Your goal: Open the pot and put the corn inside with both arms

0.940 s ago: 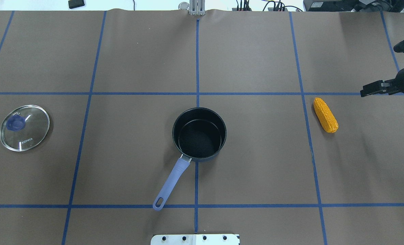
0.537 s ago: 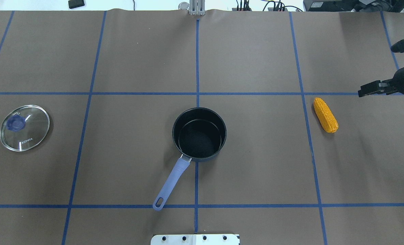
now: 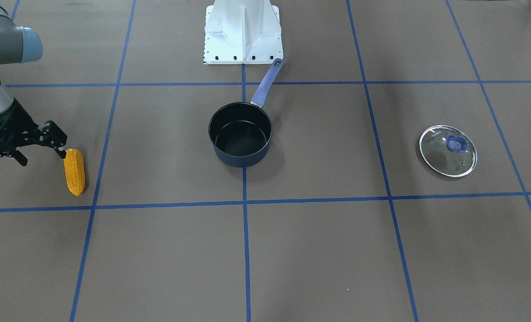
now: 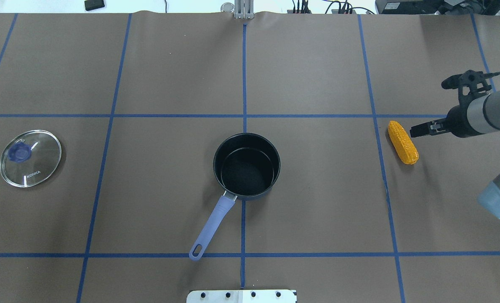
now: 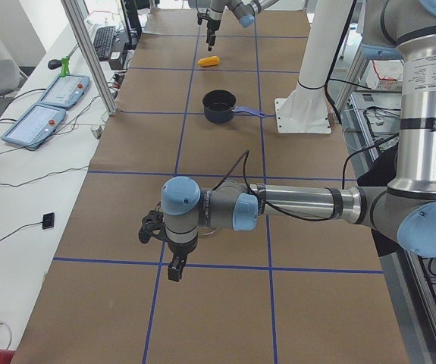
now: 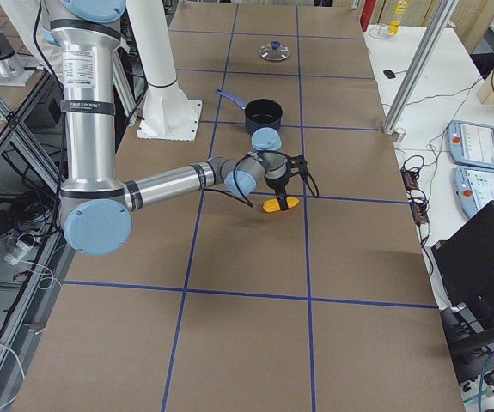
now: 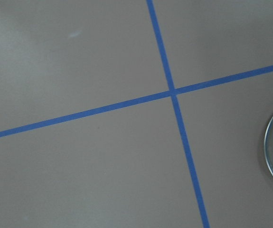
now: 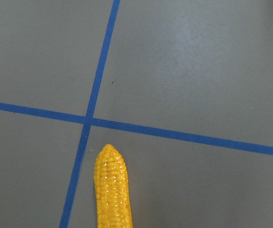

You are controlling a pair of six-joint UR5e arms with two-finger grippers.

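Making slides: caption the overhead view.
Right gripper near the corn; open pot centre, lid far left.

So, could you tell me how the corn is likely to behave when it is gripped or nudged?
The corn looks round in section and lies on its side, so a nudge across it would probably roll it. Its moulded, glossy kernels suggest stiff, light plastic that may slip. Its tapered end would likely curve that roll.

Desk (image 4: 317, 63) is covered in brown paper with a blue tape grid (image 4: 244, 75). A white bench (image 5: 13, 205) runs alongside, holding two control tablets (image 5: 36, 123), next to aluminium frame posts (image 5: 89, 57).
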